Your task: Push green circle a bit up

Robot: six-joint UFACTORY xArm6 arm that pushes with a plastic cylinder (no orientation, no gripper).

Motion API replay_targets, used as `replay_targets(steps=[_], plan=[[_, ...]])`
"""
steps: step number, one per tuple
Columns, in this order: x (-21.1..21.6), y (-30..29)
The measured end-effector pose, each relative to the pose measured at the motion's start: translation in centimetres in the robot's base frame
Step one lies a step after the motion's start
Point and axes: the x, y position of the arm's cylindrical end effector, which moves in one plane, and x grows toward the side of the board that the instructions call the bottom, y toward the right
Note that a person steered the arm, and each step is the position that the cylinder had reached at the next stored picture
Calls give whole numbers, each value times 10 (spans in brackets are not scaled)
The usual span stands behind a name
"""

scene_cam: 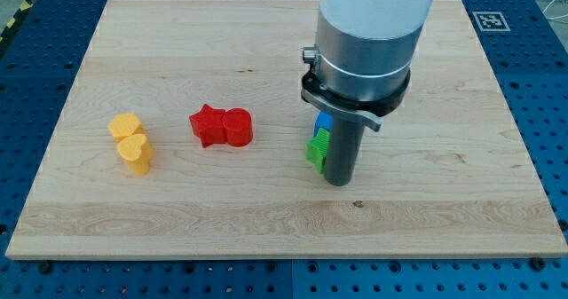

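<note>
While the arm stands over the middle-right part of the wooden worktop [266, 201], the camera view, which is the only one, shows my tip [338, 183] resting on the board just right of a small green block [317, 147], and it seems to touch it or almost touch it. This arm has no pincer at all, only the dark rod, so nothing is open, closed or held. The green block is partly hidden behind the rod; a good part of its left side shows, so I cannot confirm that it is the circle, and the green circle of the task may be this one or may be fully hidden. Directly on the far side of it a blue block [324, 121] shows a little, touching or nearly touching the green one. Well apart to the left lie a red star-like block [207, 125] and a red rounded block [238, 127], pressed together, and further left two yellow blocks, one farther [125, 126] and one nearer [136, 152], also touching. I judge that the approach step is in hand and the push is not yet lined up. The next move calls for bringing the tip to the near side of the green piece and then sliding a short way toward the far edge, gently, because the blue block stands in that path.
</note>
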Motion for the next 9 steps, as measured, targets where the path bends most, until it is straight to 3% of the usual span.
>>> replay_targets(steps=[2,6,8,9], plan=[[-18,60],[-133,57],[-137,83],[-167,100]])
